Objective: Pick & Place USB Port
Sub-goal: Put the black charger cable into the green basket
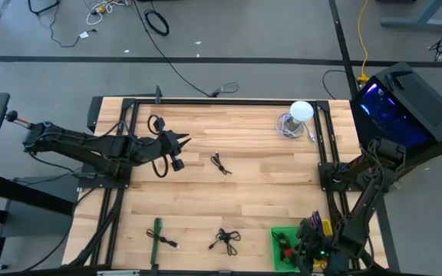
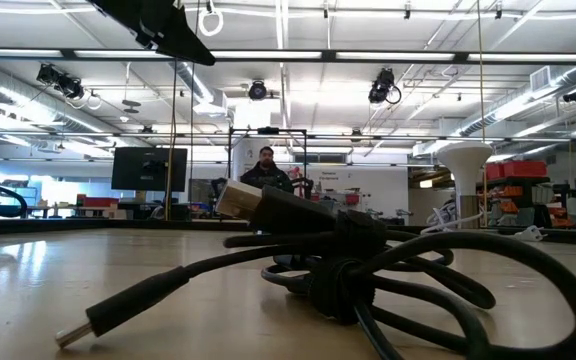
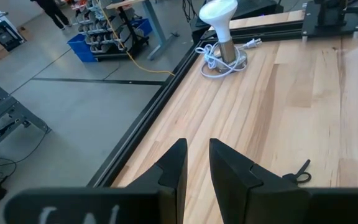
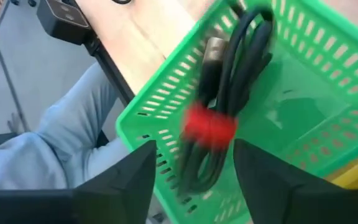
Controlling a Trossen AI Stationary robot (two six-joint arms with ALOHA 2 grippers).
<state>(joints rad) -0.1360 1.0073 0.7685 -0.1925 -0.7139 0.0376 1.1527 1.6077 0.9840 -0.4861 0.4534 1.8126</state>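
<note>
the right gripper (image 4: pixel 191 180) is open over the green basket (image 4: pixel 303 93). the cable (image 4: pixel 229 93) lies just ahead of it, long way running away from the fingers.

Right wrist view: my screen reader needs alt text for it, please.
The open right gripper hangs over a green basket where a coiled black USB cable with a red tie lies. Beyond the wooden table, a person's trouser legs show.
</note>
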